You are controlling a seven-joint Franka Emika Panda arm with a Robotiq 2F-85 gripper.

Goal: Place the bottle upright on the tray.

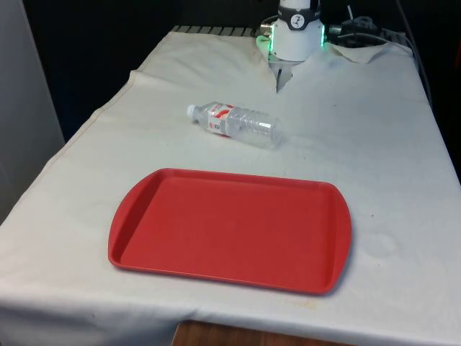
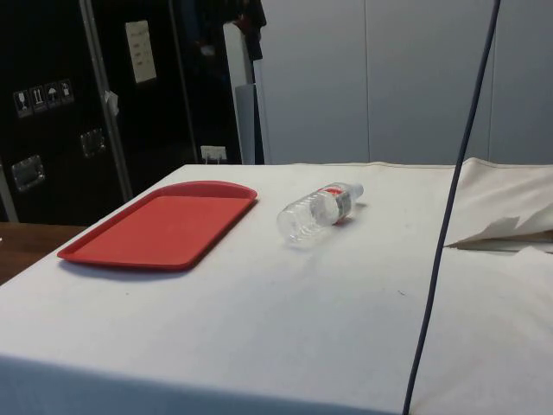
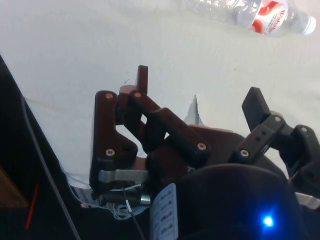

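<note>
A clear plastic bottle with a red-and-white label and a white cap lies on its side on the white cloth, cap toward the front view's left. From the side, the bottle rests to the right of the tray. The red tray lies flat nearer the table's front edge, with nothing on it. My gripper hangs open well above the cloth near the robot's base, nothing between its fingers. The bottle lies some way off from the fingertips.
The robot's white base stands at the far end of the table, with a slit in the cloth in front of it. A dark cable hangs across the side view. A wooden table edge shows below the cloth at the front.
</note>
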